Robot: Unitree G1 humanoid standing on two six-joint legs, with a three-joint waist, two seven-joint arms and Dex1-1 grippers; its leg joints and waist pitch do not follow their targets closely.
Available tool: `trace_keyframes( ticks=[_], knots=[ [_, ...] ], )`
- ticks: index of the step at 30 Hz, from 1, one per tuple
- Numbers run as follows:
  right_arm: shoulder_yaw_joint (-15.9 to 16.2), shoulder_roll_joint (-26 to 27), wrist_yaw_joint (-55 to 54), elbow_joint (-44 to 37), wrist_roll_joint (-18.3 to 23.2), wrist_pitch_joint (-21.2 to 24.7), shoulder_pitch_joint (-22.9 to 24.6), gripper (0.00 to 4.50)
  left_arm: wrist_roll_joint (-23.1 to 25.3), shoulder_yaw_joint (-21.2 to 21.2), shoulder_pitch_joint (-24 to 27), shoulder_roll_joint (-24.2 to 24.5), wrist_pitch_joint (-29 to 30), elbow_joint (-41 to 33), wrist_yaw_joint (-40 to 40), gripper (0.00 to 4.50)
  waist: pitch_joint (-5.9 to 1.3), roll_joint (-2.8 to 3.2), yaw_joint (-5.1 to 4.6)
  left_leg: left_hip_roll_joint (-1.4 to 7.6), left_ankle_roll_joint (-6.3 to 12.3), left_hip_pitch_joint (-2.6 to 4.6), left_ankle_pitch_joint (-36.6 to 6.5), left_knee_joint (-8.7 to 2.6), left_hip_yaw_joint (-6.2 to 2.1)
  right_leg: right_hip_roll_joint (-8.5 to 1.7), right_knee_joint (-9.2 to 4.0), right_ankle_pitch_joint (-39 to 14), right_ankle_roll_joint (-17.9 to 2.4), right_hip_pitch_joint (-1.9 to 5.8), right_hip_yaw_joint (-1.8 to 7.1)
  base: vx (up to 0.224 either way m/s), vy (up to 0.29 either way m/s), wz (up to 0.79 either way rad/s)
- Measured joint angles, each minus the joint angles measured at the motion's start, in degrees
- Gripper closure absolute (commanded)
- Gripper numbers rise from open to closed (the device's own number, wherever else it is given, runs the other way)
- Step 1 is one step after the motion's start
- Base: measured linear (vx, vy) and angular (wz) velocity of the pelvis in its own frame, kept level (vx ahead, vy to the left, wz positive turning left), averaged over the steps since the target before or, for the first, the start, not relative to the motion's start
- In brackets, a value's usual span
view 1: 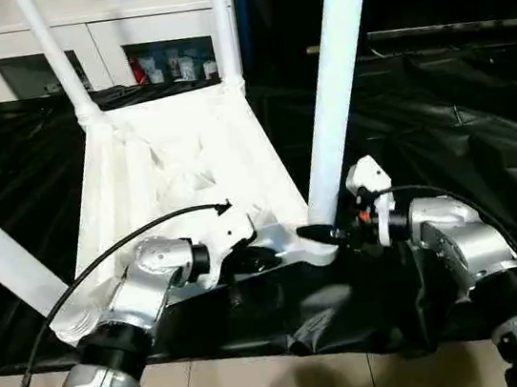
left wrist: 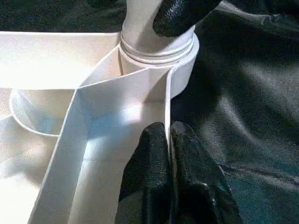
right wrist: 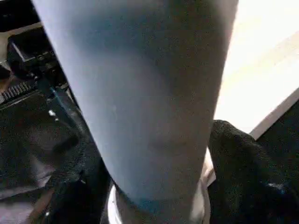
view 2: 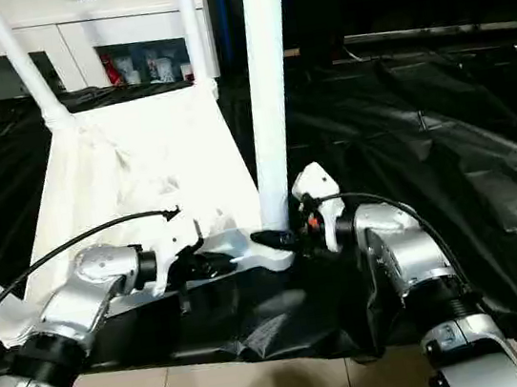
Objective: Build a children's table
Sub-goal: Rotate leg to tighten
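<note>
Children's table first: the white plastic rectangular tabletop (view 1: 178, 166) lies upside down on the black plastic sheeting (view 1: 452, 128), ribbed underside up, with long tapered white round legs standing in its corner sockets. I count four of them, and the near-right leg (view 1: 334, 77) is the one I am working on.

I judge the step in hand to be seating or tightening this last leg in the round corner socket (left wrist: 180, 53) — its threaded collar looks nearly home in the left wrist view, though I cannot tell whether it is fully down.

My left gripper (left wrist: 168, 154) has its black fingers pressed together on the thin upright rim of the tabletop, just beside that socket, pinning the top steady. My right gripper (view 1: 327, 234) sits at the foot of the leg with its fingers spread around it, one on either side; whether they actually bear on the leg I cannot tell.

Next move, as I see it: close the right fingers on the leg's base and turn or press it home while the left holds the rim — then let go and turn the table over.
</note>
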Motion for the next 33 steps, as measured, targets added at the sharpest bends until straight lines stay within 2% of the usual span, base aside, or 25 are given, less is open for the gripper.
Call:
trace_keyframes(
  ticks=[9,13,16,18,23,26,30,31,33],
  knots=[
    [0.74,-0.4,0.86,0.0,-1.16,-0.5,0.03,2.37,-0.03,0.01,0.02,0.05,0.28,-0.06,0.04,4.5,0.0,-0.01,-0.03,0.0,0.0,0.01,0.0,0.02,0.01,0.0,0.01,0.0,0.01,-0.01,0.02,0.0,0.0,0.0],
    [0.69,-0.15,-0.32,-0.26,-1.2,-0.5,0.36,2.46,0.05,0.01,-0.03,-0.18,0.52,0.03,0.87,4.5,0.0,-0.01,-0.05,0.0,0.0,0.03,0.0,0.03,0.01,0.0,0.04,0.0,0.0,0.0,0.02,0.0,0.0,0.0],
    [0.14,0.82,-3.98,-0.45,-1.28,-0.37,0.83,2.49,0.5,0.07,-0.81,-1.09,0.75,1.29,2.87,4.5,-0.01,-0.03,-0.14,0.0,0.0,0.09,0.0,0.03,0.01,0.0,0.07,0.02,-0.01,0.03,0.03,0.0,0.0,0.0],
    [-1.84,3.32,-10.28,0.13,-2.03,-0.13,0.96,2.51,1.35,0.17,-2.48,-2.81,0.85,3.66,6.56,4.5,0.0,-0.06,-0.35,-0.01,0.0,0.11,0.0,0.03,0.0,0.0,0.09,0.02,0.03,0.02,0.03,0.0,0.0,0.0],
    [-5.89,10.17,-29.52,1.95,-4.15,-0.15,0.35,2.52,4.08,0.29,-5.98,-8.02,1.73,8.98,17.44,4.5,-0.02,-0.1,-1.26,-0.02,-0.01,0.17,0.0,-0.01,-0.04,0.01,0.05,-0.03,0.14,0.06,0.02,0.0,0.0,0.0],
    [-7.51,14.2,-41.69,2.87,-5.86,0.17,-0.7,2.52,5.59,0.34,-8.12,-11.61,3.06,11.7,23.99,4.5,-0.06,-0.07,-1.4,-0.06,-0.01,0.12,0.0,0.0,-0.06,0.0,-0.05,-0.04,0.15,0.07,0.03,0.0,0.0,0.0],
    [-7.53,14.87,-43.51,2.92,-6.61,-0.72,-0.62,2.52,5.63,0.33,-8.24,-12.29,3.34,11.76,24.76,4.5,-0.13,0.02,-1.37,-0.07,-0.01,0.14,0.0,-0.01,-0.07,0.0,-0.04,-0.03,0.16,0.1,0.05,0.0,0.0,0.0],
    [-7.83,15.01,-43.28,3.03,-6.53,-1.14,-0.61,2.17,5.63,0.3,-8.24,-12.17,3.13,11.77,24.51,4.5,-0.13,0.03,-1.37,-0.07,0.0,0.14,0.0,-0.02,-0.07,0.0,-0.04,-0.03,0.16,0.1,0.04,0.0,0.0,0.0],
    [-8.55,15.38,-42.92,3.22,-6.19,-1.48,-0.59,1.83,5.63,0.26,-8.24,-11.99,2.64,11.87,24.18,4.5,-0.13,0.03,-1.37,-0.06,-0.01,0.12,0.0,-0.07,-0.1,0.01,-0.04,-0.02,0.15,0.08,0.0,0.0,0.0,0.0]
  ],
)
